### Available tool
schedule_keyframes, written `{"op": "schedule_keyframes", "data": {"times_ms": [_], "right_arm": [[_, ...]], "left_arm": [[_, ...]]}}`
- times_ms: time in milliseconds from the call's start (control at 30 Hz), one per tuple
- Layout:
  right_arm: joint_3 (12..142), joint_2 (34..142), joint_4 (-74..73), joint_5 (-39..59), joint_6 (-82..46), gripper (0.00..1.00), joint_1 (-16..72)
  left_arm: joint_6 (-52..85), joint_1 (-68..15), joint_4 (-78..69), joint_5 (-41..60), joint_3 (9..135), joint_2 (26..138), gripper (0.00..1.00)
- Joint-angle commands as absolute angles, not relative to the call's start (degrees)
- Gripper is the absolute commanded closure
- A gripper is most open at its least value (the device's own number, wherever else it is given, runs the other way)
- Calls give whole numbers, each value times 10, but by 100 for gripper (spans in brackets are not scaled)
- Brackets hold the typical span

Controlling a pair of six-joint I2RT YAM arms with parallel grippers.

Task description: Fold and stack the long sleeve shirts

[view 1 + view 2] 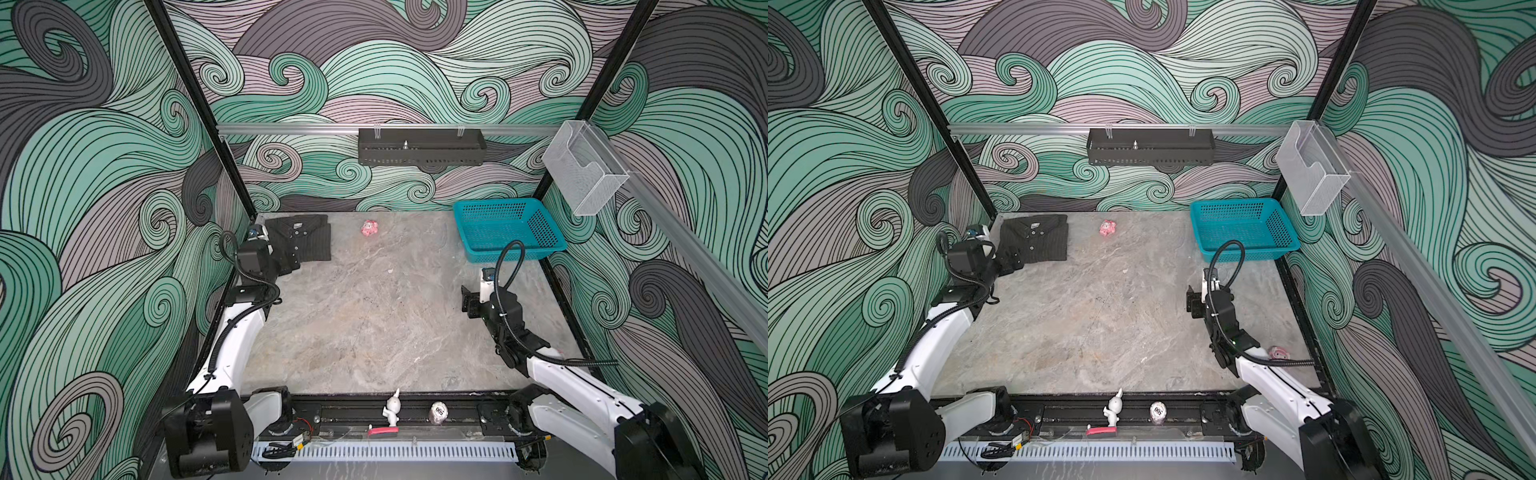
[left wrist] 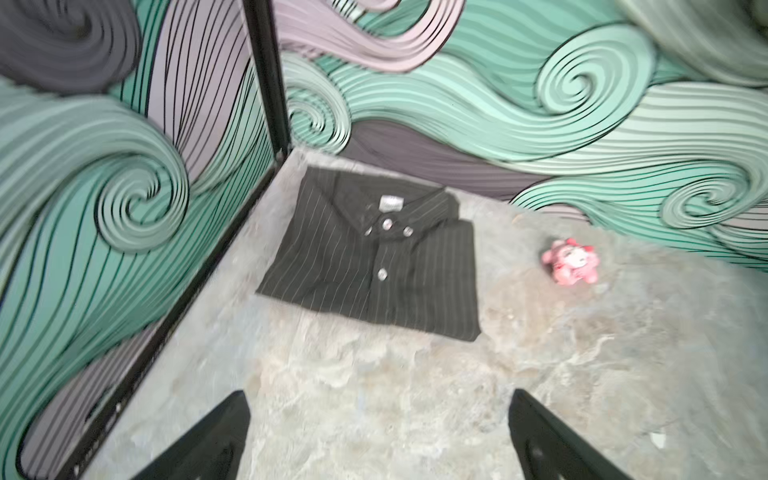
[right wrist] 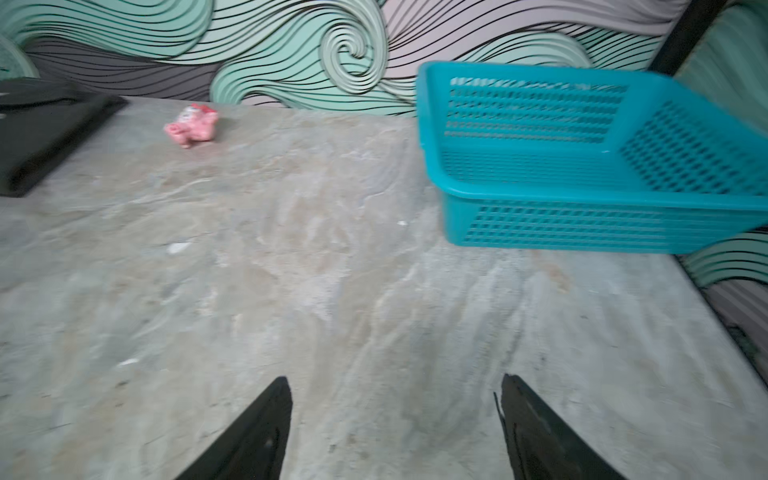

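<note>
Your folded shirt (image 2: 374,266) lies at 11 o'clock on the table (image 1: 374,324); your left gripper (image 2: 378,399) hangs spread near it; your right gripper (image 3: 395,380), spread too, sits at 3 o'clock.

Marble table (image 1: 374,324), folded shirt (image 1: 303,239), pink toy (image 1: 369,228), basket (image 1: 515,254)

Enclosed robot laboratory test cell: grey marble-patterned tabletop (image 1: 374,311), teal-and-grey wave-printed wall panels (image 1: 104,166), black metal corner post (image 1: 199,104), silver aluminium wall rail (image 1: 291,129), white-and-black left robot arm (image 1: 237,345) and right robot arm (image 1: 582,386).
</note>
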State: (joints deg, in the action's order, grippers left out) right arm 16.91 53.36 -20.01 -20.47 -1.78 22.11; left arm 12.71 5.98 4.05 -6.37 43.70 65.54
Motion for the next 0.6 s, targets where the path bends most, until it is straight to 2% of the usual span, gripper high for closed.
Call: {"op": "schedule_keyframes", "data": {"times_ms": [0, 100, 200, 367, 567], "right_arm": [[143, 499, -292, -297, 33, 18, 192], [112, 494, -319, -288, 37, 14, 152], [83, 529, -380, -228, 23, 13, 94], [91, 670, -517, -146, -3, 10, 39], [147, 854, -619, -107, 3, 9, 31]], "left_arm": [[196, 60, -12, -133, 366, 631, 1], [221, 59, -50, -154, 310, 603, 2], [225, 59, -73, -177, 280, 596, 3], [217, 59, -111, -215, 259, 620, 3], [196, 59, -212, -217, 237, 695, 3]]}}
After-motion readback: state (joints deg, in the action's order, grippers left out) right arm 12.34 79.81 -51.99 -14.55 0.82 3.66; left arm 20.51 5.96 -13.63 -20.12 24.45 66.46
